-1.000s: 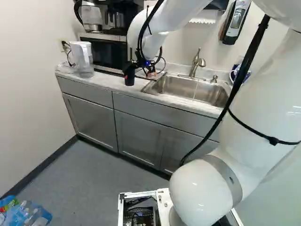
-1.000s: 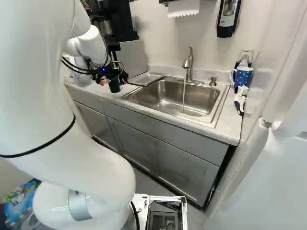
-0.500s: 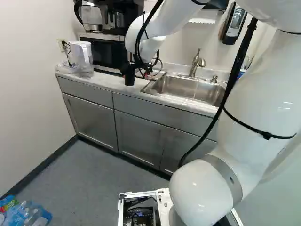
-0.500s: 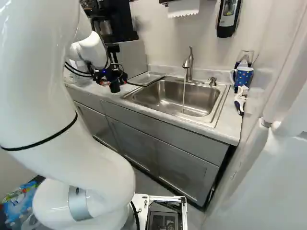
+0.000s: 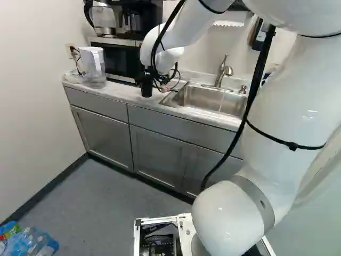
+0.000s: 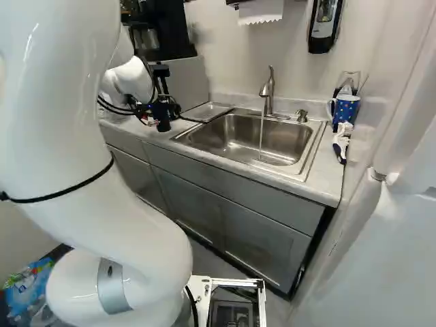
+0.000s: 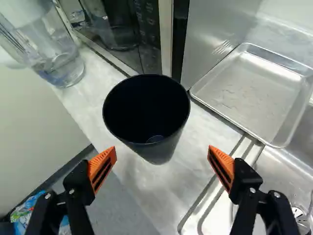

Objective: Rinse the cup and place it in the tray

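Closer comes the black two-finger gripper [image 7: 163, 153], fingers wide, black tapered cup [image 7: 146, 112] ahead; pickup stage, surely: advance, centre, close!

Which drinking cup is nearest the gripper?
The plain dark cup, upright on the counter just ahead of the gripper; the spotted blue mug stands across the sink.

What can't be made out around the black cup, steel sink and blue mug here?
Underside of the black tapered cup: wrist view, hidden by its walls.
Blue dotted mug: left base view, mostly behind the white arm.
Drain of the steel sink: wrist view, partly cut off by the edge.
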Robot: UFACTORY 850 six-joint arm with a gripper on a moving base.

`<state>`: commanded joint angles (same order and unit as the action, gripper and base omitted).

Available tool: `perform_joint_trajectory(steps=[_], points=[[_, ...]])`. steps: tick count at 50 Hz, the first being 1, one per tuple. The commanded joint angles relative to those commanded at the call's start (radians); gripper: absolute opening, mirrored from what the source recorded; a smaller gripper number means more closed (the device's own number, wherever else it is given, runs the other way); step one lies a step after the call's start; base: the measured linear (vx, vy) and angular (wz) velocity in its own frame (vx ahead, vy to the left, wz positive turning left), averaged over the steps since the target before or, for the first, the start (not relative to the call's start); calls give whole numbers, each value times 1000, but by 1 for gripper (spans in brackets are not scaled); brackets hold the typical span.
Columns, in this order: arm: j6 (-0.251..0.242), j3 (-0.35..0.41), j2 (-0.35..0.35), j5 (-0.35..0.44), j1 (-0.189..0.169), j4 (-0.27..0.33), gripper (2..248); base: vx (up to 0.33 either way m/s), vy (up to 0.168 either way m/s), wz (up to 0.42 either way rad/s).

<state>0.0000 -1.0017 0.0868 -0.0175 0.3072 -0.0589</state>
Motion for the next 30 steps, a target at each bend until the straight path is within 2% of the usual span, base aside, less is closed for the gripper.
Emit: perform_joint_trajectory(steps=[30], points=[[0,38,29,204,11,0,247,0,0,0]])
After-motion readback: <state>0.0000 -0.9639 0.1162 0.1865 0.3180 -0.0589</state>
